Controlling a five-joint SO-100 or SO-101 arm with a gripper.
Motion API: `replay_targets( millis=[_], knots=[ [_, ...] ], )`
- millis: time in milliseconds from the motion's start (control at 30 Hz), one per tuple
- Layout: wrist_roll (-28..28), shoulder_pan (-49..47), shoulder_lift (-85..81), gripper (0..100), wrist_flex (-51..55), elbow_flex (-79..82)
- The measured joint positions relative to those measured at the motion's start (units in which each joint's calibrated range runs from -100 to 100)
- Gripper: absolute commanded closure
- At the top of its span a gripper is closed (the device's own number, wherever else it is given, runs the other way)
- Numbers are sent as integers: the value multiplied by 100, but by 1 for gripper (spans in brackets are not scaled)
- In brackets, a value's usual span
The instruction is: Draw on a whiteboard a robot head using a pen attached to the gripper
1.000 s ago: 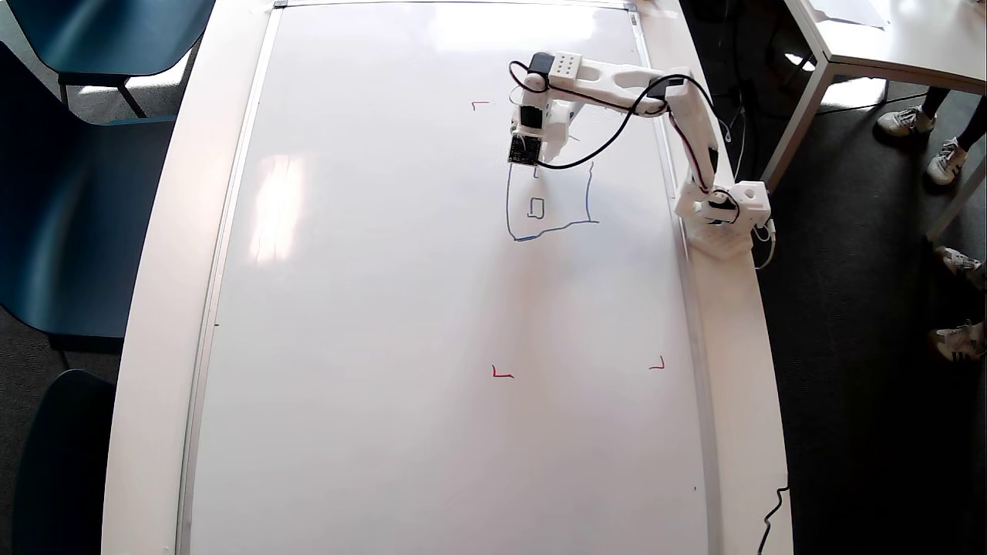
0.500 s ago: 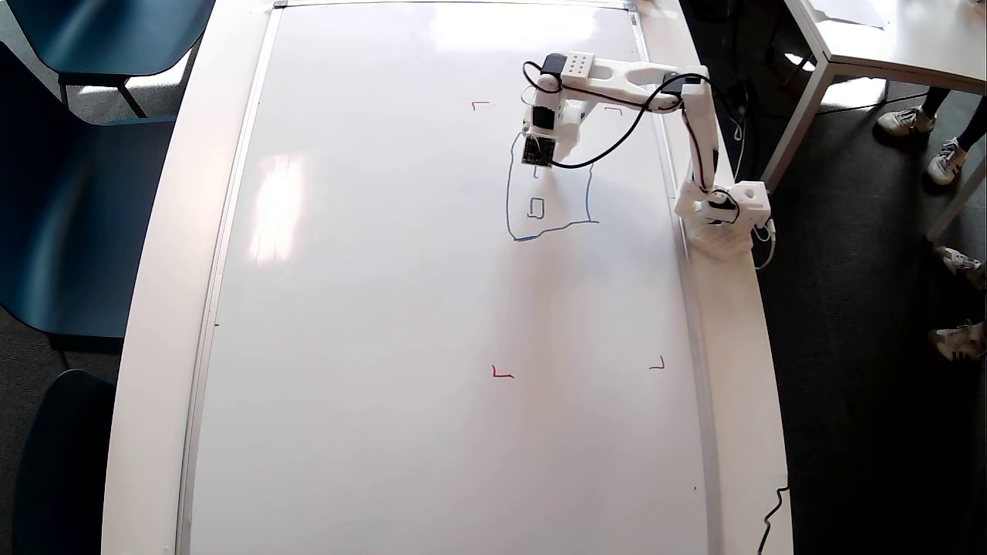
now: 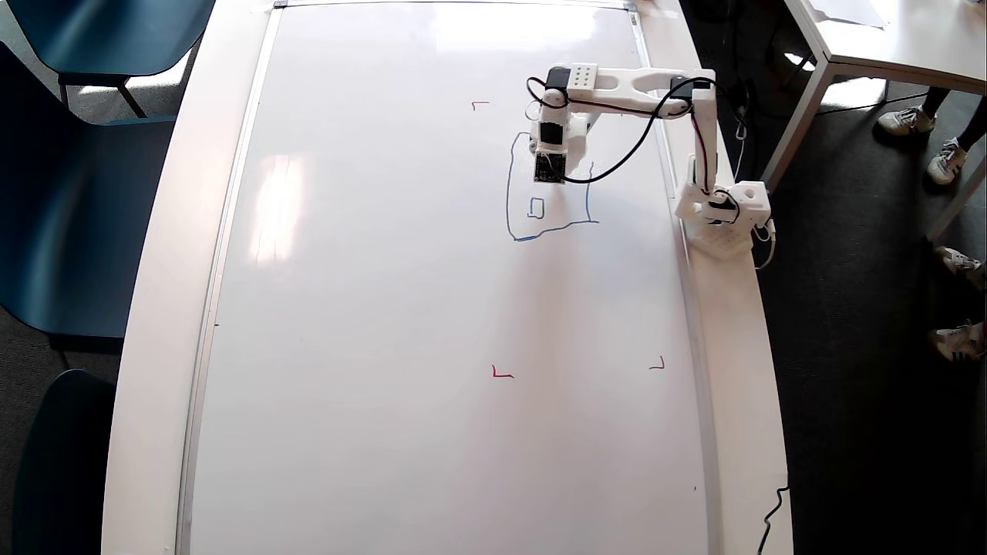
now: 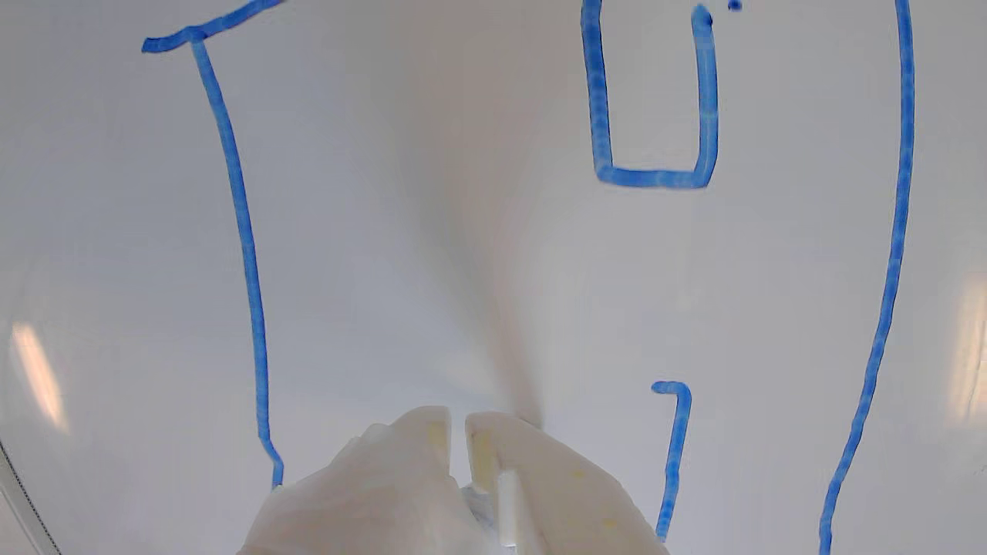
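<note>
The whiteboard (image 3: 385, 308) covers most of the table. The robot head (image 3: 555, 229) is a wobbly blue outline at the upper right, with one small rectangle (image 3: 530, 208) inside. My gripper (image 3: 549, 173) hangs over the upper part of the outline. In the wrist view the white fingers (image 4: 416, 462) of the gripper (image 4: 459, 420) stand almost together at the bottom edge. No pen is between them. The wrist view also shows the outline's sides (image 4: 247, 254), the small rectangle (image 4: 651, 177) and a short hooked stroke (image 4: 677, 455) right of the fingers.
The arm's white base (image 3: 725, 216) stands on the table rim right of the board. Red corner marks (image 3: 480, 103) (image 3: 502, 374) (image 3: 658, 365) lie on the board. Blue chairs (image 3: 69, 216) stand at the left; another table (image 3: 887, 38) and people's feet (image 3: 948, 154) are at the right.
</note>
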Motion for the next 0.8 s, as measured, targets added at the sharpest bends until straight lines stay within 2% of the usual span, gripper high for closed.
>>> replay_targets(
  millis=[800],
  knots=[
    [-16,-181,601,99,-8,-859]
  ],
)
